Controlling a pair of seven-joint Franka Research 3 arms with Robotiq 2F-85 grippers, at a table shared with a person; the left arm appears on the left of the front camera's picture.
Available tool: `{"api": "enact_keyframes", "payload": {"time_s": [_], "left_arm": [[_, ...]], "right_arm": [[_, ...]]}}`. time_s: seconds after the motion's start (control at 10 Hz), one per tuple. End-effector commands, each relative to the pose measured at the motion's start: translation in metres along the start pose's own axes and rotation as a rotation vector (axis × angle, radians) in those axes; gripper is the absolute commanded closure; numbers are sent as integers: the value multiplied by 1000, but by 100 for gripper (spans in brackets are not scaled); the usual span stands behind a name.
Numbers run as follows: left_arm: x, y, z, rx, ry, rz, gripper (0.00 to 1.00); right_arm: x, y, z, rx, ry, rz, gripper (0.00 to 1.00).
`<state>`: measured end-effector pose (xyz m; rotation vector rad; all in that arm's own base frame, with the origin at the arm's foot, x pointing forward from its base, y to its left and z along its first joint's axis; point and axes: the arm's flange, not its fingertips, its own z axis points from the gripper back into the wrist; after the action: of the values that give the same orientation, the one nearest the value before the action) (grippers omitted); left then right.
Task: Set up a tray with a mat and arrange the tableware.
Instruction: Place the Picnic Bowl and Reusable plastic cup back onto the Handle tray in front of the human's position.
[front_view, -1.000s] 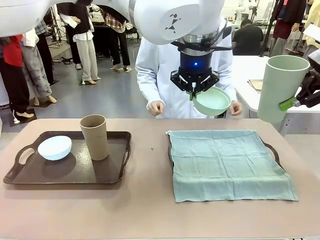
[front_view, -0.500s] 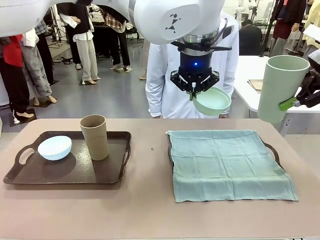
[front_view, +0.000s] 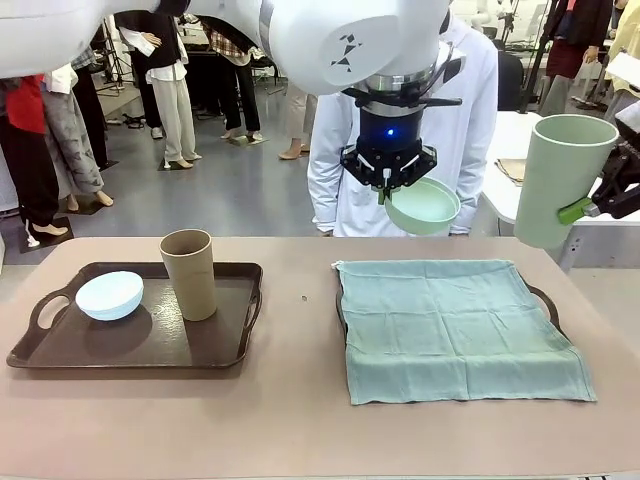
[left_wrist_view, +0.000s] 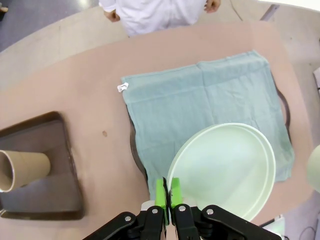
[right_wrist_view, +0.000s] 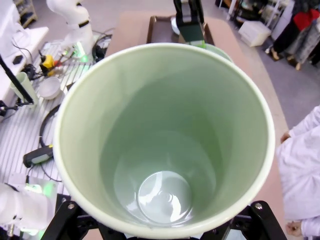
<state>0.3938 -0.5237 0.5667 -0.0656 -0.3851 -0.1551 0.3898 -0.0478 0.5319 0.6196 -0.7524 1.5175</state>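
Left gripper (front_view: 388, 180): clenched on the rim of the mint bowl (front_view: 424, 206), pads pressed together over the edge; arm reaches across the middle.
Mint bowl: held in the air, tilted, above the far edge of the mat (front_view: 455, 325); in the left wrist view the bowl (left_wrist_view: 225, 170) hangs over the mat's near right part, open side toward the camera.
Right gripper (front_view: 592, 205): grasping the green cup (front_view: 560, 178) by its sides, a green pad against the wall.
Green cup: upright, in the air at the table's right end, beyond the mat; the right wrist view looks down into the cup (right_wrist_view: 165, 140).
Mat: teal cloth, spread flat over the right tray (front_view: 545, 297), whose handle shows at the far right corner.
Left tray (front_view: 140, 340): dark brown, on the table (front_view: 300, 420), well apart from the mat.
Blue bowl (front_view: 109, 295): on the left tray, left part, upright.
Tan cup (front_view: 190, 273): upright on the left tray, just right of the blue bowl.
Person (front_view: 470, 110): white coat, standing at the far side behind the left gripper.
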Motion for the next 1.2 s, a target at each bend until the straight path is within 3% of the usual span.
{"api": "enact_keyframes", "payload": {"time_s": [0.0, 0.5, 0.7, 0.9, 1.0, 1.1], "left_arm": [[0, 11, -42, -21, 24, 8, 96], [-6, 29, -134, -147, 104, 62, 96], [-16, 31, -160, -136, 141, 71, 96], [-20, 30, -172, -107, 154, 70, 96], [-22, 27, -168, -83, 121, 9, 96], [-17, 26, -176, -103, 155, 81, 96]], "right_arm": [[-34, -10, -30, 15, -65, 41, 18], [-111, -20, -95, 30, -89, 12, 18], [-135, -20, -116, 5, -92, 20, 18], [-148, -20, -127, -14, -97, 32, 18], [-146, -22, -123, -66, -56, 25, 18], [-146, -20, -120, 25, -80, 7, 18]]}}
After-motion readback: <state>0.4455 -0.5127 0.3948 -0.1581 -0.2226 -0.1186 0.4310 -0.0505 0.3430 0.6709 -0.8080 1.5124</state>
